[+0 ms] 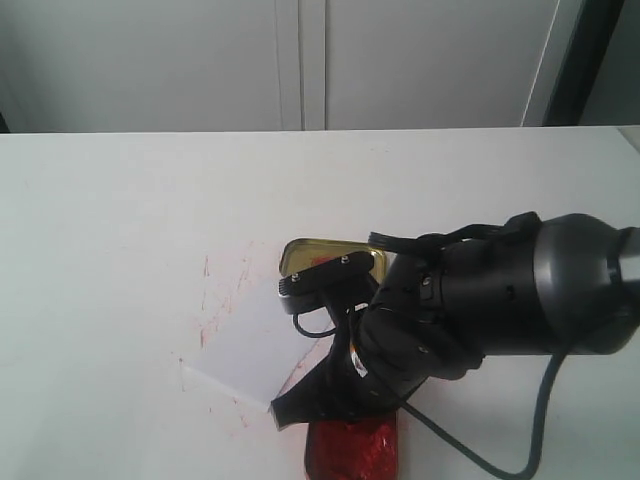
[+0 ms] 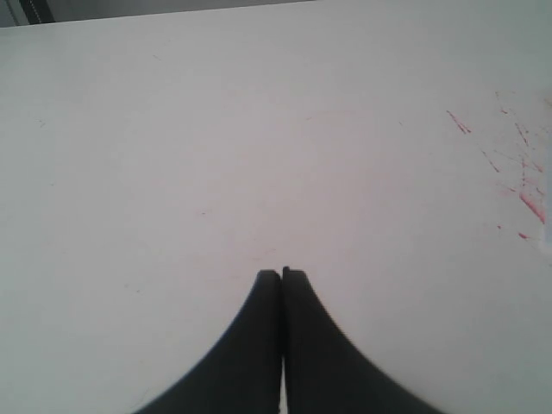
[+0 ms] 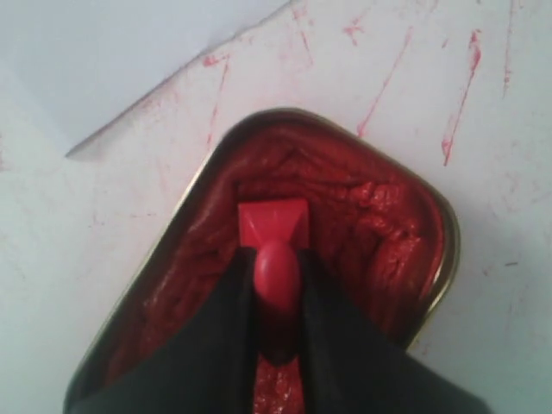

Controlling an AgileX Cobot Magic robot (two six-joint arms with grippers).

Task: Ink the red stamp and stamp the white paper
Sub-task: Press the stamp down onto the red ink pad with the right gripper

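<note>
Two grippers: only your right gripper (image 3: 276, 278) is on the job. The left gripper (image 2: 282, 274) hangs over bare tabletop (image 2: 259, 129), well apart from the work.
Right grip: narrow, with a finger on each side of the knobbed handle of the red stamp (image 3: 272, 226).
Left grip: jaws pressed together with nothing between them.
Stamp place: at your right fingertips, its square base just past them, inside the ink tin (image 3: 451, 246) over the red pad. It looks to be resting on the ink, but firm contact cannot be told.
Stamp axis: handle to base runs in line with the fingers, so the printing face points where they point.
Paper place: the white paper (image 1: 255, 350) lies flat just beside the tin, beyond its rim ahead of your right fingertips and off toward the left arm's side. No print shows on the part in view.
Nearer arm: the right, by far.
Step, as judged: inking; the stamping is not yet done.
Next move calls for: a lift clear of the tin's wall, then a short carry toward the paper with the face kept level.
Risks: catching the base on the rim, a tilted print, the loose sheet sticking to the stamp, or a brush against the gold lid (image 1: 305, 255) near the paper's far edge.
</note>
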